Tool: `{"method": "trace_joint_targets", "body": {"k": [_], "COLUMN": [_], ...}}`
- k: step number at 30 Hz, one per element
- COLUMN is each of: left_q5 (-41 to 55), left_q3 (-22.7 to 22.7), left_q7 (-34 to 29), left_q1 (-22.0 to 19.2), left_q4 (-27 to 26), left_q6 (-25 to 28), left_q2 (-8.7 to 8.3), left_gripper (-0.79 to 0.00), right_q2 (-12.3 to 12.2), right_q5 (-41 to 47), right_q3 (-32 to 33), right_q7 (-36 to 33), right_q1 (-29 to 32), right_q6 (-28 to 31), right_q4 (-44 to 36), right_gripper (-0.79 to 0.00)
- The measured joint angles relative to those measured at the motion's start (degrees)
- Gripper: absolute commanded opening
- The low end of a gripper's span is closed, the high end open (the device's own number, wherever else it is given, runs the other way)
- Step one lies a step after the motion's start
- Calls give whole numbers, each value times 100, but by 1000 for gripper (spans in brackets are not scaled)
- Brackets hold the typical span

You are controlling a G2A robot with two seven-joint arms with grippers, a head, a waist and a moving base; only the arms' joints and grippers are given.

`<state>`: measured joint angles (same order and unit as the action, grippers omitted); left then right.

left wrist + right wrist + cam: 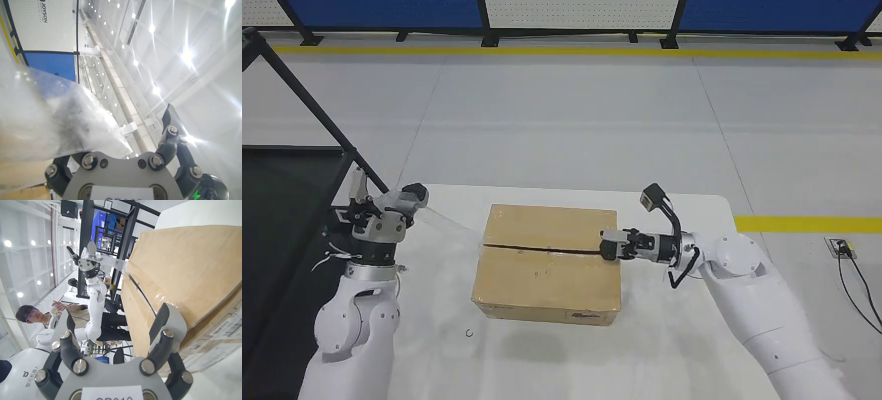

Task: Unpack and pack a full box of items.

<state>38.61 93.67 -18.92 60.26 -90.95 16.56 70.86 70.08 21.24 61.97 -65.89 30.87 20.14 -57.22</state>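
Tape (457, 225) removal looks like the step in hand. A clear strip runs from the left end of the box's (547, 275) top seam (542, 248) up to the left end effector (387, 197), at the left middle of the top view. The box sits in the middle of the desk (672, 330) with its flaps down, so I'd say unpacking has barely started.

Left end effector: the fingers look spread, and the strip seems to cling to one finger rather than being pinched. That's the weak spot imo. Sticky tape hanging off one pad can drop or fold back onto itself, so I'd close on it properly before pulling any more.

Right end effector (610, 245) is at the right end of the seam, just right of centre in the top view, fingers spread wide. In the right wrist view one finger (166, 321) lies against the cardboard by the seam, as far as I can tell, and the other hangs off past the box edge. Good bracing spot. Press down there so the box doesn't slide or tip toward the pull.

Pull low and along the seam line, not straight up, or the flap lifts and the cardboard skin tears. Then get the strip well away from the box before going for the flaps.
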Motion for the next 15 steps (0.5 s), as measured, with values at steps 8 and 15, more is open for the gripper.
{"method": "trace_joint_targets", "body": {"k": [8,15], "left_q5": [-441,-799], "left_q3": [-312,-684], "left_q7": [137,274], "left_q1": [25,-86], "left_q4": [-467,-673], "left_q6": [11,-35], "left_q2": [31,72], "left_gripper": [0,0], "right_q2": [-33,-60], "right_q5": [-66,-43], "right_q3": [59,118], "right_q7": [81,42], "right_q1": [26,62], "right_q6": [-167,-168], "right_q4": [-34,-40], "right_gripper": [0,0]}}
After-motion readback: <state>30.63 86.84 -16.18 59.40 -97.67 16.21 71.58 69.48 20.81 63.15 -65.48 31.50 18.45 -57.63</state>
